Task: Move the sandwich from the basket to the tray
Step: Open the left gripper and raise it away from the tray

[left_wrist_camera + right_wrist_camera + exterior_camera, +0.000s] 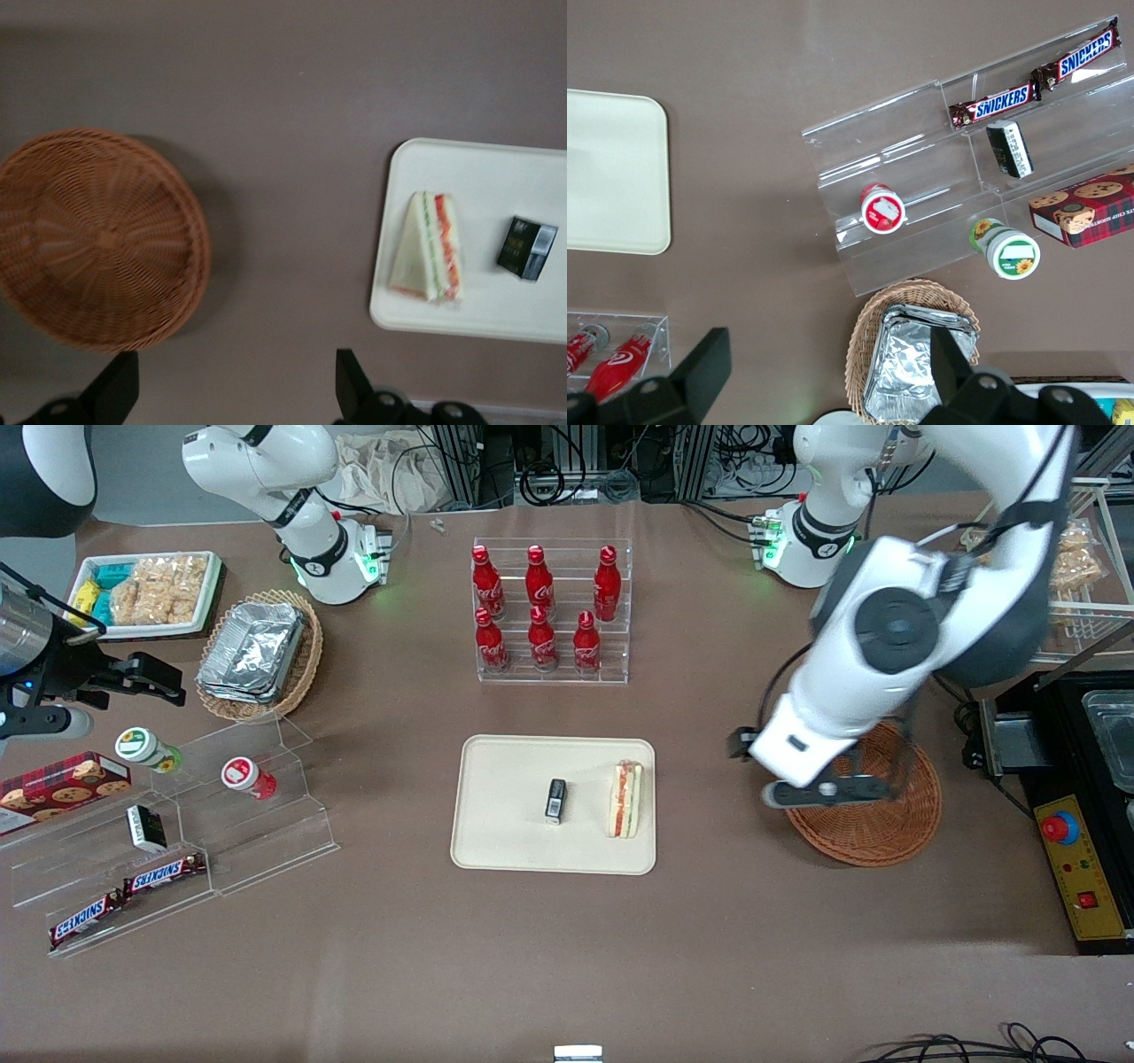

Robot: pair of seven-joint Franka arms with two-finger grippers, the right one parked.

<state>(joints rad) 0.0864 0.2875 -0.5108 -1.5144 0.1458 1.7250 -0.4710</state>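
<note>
Sandwich [625, 799]: one triangular wedge of pale bread, red and green filling showing along its edge. It lies on the tray [505, 841], close to the rim at the working arm's end, free of any grip.

Tray: flat, cream-beige, rectangular with rounded corners. It also carries a small black packet [555, 801] near its middle, beside the sandwich and apart from it.

Basket [886, 837]: round, shallow, reddish-brown wicker, sitting on the table beside the tray toward the working arm's end. The wrist view shows its bowl [97, 239] with nothing in it.

Gripper [802, 790]: left arm's, hanging above the table over the basket's edge nearest the tray. Its two fingers [115, 385] stand wide apart and hold nothing.

Table [567, 957]: brown cloth surface.

Bottle rack [551, 611]: clear acrylic, six red cola bottles in two rows, farther from the front camera than the tray.

Toward the parked arm's end:
- a tan wicker basket [301, 664] of stacked foil containers
- a white tray of snack packets [151, 593]
- a clear stepped display [266, 824] holding a red-lidded cup [248, 777], a green-labelled cup [146, 749], a small black box [145, 827] and two Snickers bars [124, 895]
- a red cookie box [62, 786] on the display.
</note>
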